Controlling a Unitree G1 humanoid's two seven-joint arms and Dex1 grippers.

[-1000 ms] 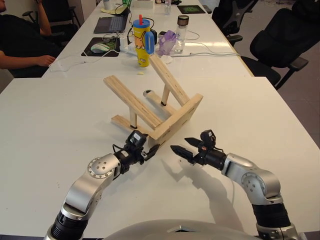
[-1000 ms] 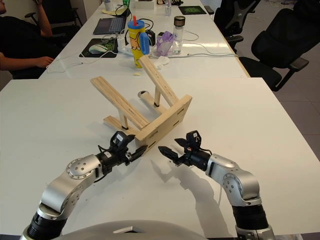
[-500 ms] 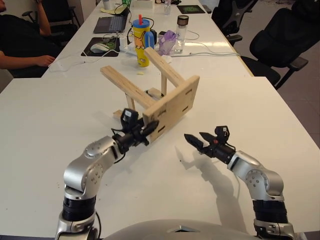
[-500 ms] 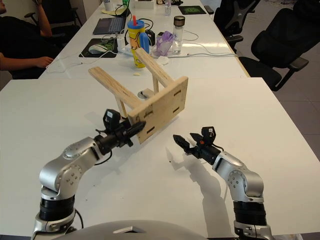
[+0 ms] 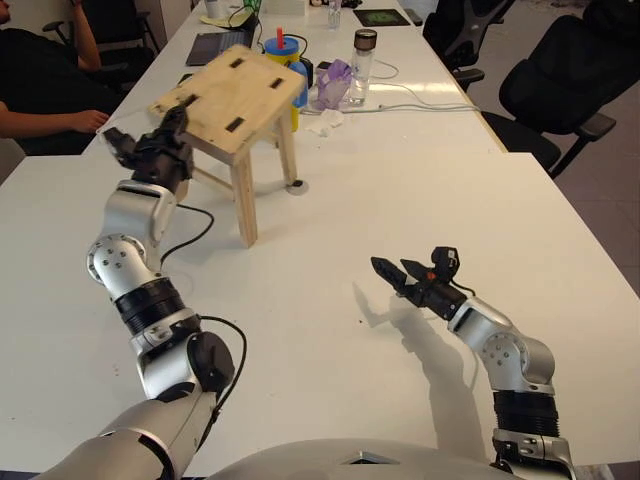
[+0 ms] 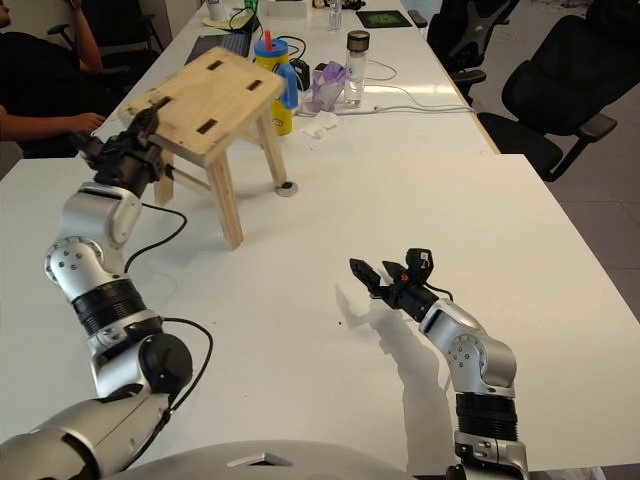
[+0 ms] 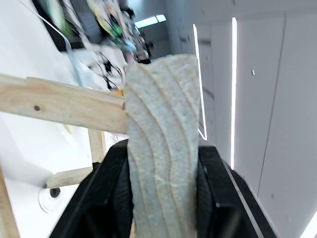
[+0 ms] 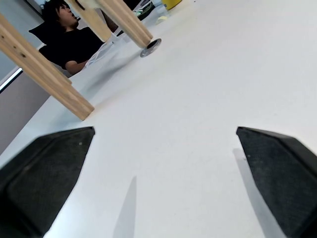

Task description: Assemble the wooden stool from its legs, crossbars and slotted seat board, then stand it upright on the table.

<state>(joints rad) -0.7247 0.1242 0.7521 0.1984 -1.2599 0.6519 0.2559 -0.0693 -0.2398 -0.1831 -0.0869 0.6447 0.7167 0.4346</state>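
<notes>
Stool [image 5: 235,95], upright, 11 o'clock: likely stiff, light, tippy; hold by seat edge. Left gripper [image 5: 172,125] pinches that edge; right gripper [image 5: 390,268] spread, 5 o'clock.

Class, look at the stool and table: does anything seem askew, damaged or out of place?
Nothing looks broken. The stool stands upright, with the left pincer clamped on its seat edge. One oddity: a small round piece lies on the table beside a leg.

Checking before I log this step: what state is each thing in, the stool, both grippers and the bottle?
stool: assembled, upright, seat on top.
left gripper: shut on the stool's seat edge.
right gripper: open, empty, over the table.
bottle: upright, capped.
</notes>
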